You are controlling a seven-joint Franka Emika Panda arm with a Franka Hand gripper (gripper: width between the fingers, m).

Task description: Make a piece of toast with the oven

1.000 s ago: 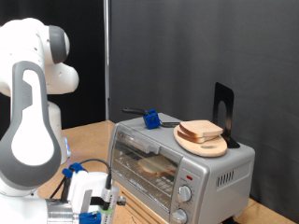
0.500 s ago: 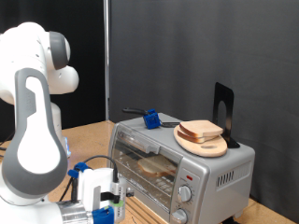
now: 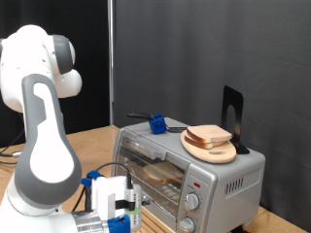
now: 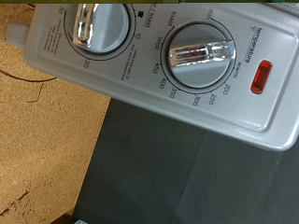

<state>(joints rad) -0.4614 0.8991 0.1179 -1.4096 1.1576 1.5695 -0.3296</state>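
From the exterior view, the white arm fills the left side, and its gripper (image 3: 119, 206) hangs low at the bottom of the picture, just in front of the oven (image 3: 188, 172) and near its closed glass door (image 3: 155, 173). The hand is seen from the side and partly cut off by the picture's edge, so whether the fingers are apart or together cannot be told. The oven stands on the wooden bench (image 3: 92, 146), with two round knobs (image 3: 191, 202) on the panel at its right end. A pale slice (image 3: 161, 175) lies on the rack behind the glass. On the oven's roof sits a round wooden board (image 3: 211, 149) carrying the piece of toast (image 3: 209, 135), stacked with others like it. Left of the board on the roof is a small blue object (image 3: 155, 123) with a dark handle, and behind the board stands a black upright stand (image 3: 231, 116).

The wrist view looks straight onto the oven's silver control panel (image 4: 140, 79). Two chrome-handled knobs show, one (image 4: 92, 23) cut by the edge and one (image 4: 197, 54) ringed by temperature numbers, beside a red indicator lamp (image 4: 261, 77). Past the panel are the bench's grain (image 4: 47, 149) and a dark curtain (image 4: 187, 177). No fingers show in this picture.
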